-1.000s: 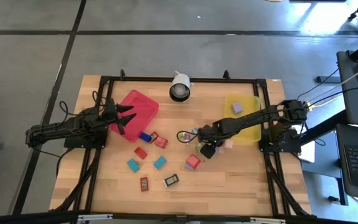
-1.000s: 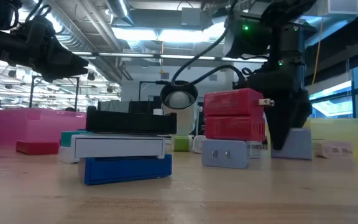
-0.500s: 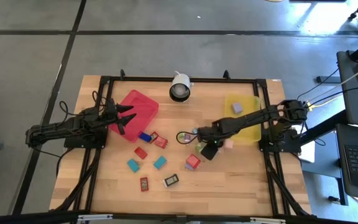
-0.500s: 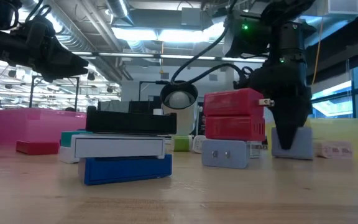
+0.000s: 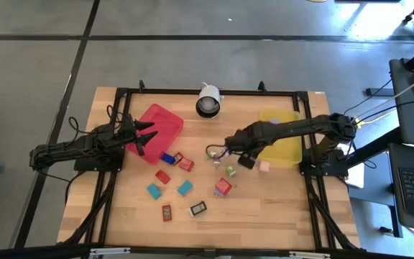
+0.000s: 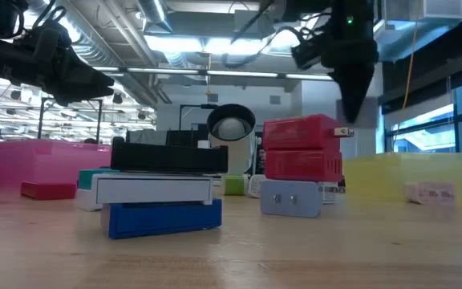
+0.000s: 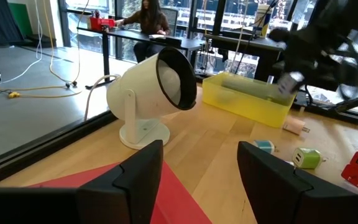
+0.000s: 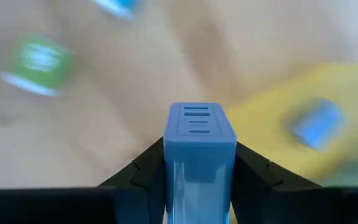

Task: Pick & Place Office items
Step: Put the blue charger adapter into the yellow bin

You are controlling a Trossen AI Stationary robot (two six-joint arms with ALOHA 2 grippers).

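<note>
Lilac block [image 8: 199, 155] sits clamped in my right pincer [image 5: 245, 159], lifted clear of the tabletop [image 5: 279, 216] just beside the yellow tray [image 5: 286, 147], which lies by the right edge and holds another lilac piece [image 8: 317, 123]. Below me on the wood rest a green piece [image 5: 230, 170] and a pink one [image 5: 264, 166], with the red block [image 5: 223, 187], teal ones [image 5: 185, 188] and the black labelled piece [image 5: 198, 208] scattered toward the middle. My left pincer [image 5: 144, 134] hovers with its fingers apart over the red tray [image 5: 160, 119] near the left edge, facing the white lamp [image 7: 151, 93].
</note>
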